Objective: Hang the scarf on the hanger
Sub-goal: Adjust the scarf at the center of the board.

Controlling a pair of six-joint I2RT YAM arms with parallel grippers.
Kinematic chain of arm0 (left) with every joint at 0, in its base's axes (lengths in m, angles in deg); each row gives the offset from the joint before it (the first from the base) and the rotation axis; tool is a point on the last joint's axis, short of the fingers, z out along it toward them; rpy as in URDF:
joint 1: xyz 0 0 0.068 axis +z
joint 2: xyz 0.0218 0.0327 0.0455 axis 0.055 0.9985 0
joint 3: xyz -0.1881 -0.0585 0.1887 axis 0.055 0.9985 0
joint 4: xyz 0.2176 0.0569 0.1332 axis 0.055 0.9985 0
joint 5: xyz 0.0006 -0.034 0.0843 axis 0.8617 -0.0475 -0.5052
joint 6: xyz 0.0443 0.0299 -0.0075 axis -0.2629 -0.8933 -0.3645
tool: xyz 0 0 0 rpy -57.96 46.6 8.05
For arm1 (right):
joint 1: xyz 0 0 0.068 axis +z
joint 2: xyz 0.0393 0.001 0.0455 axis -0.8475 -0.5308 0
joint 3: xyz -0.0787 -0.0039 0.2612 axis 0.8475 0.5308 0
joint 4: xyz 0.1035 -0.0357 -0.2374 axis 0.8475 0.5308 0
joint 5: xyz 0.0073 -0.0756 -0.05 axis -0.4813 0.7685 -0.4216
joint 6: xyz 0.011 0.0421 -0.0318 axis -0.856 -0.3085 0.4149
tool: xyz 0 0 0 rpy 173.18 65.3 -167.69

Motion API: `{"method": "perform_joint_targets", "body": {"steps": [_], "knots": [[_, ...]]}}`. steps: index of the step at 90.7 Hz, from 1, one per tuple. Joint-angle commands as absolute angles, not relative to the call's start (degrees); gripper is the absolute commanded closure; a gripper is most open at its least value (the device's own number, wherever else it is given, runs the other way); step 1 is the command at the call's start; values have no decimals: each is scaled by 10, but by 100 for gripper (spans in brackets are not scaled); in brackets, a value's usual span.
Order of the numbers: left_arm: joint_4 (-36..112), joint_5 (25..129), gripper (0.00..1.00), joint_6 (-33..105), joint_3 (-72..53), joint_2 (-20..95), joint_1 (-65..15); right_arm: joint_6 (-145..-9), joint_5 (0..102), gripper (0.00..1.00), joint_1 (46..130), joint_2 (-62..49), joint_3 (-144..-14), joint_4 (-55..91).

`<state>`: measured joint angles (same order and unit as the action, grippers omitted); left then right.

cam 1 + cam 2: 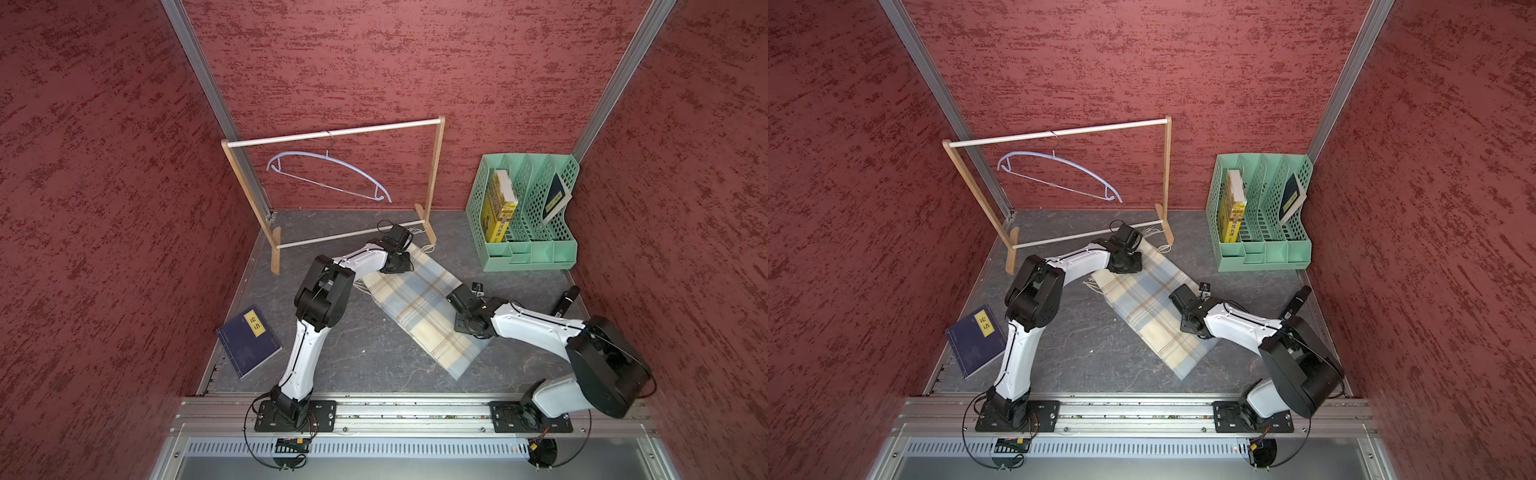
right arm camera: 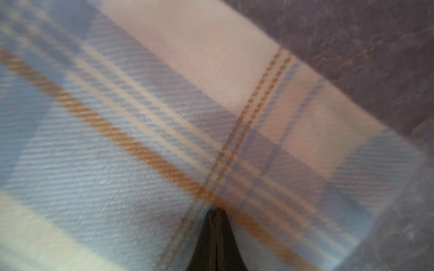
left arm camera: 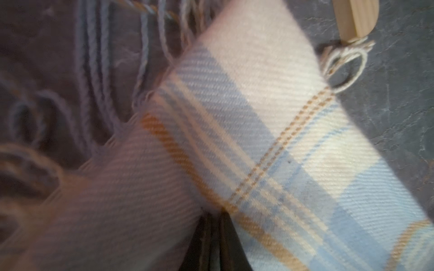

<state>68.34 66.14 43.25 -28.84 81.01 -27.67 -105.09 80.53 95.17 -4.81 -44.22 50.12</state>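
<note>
The scarf lies flat and slantwise on the dark table, its fringed far end by a foot of the wooden rack, where the hanger hangs tilted from the top rod. The left gripper pinches cloth near that fringe; the right gripper is pressed together on scarf cloth farther along. A navy book bears a yellow label reading 论语

Woven twill scarf, matt wooden rack
</note>
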Motion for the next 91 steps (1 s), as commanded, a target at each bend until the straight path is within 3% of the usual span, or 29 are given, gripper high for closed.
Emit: {"method": "perform_joint_targets", "body": {"steps": [1,27,55,91], "knots": [[703,677,88,460,-186,794,-284,-1066,825,100,952,-83,-462,488],[694,621,88,501,-13,694,-311,-1024,808,100,930,-163,-503,451],[794,486,88,540,59,614,-312,-963,780,100,885,-217,-562,445],[825,471,88,608,104,595,-363,-1023,737,100,898,-146,-446,414]]}}
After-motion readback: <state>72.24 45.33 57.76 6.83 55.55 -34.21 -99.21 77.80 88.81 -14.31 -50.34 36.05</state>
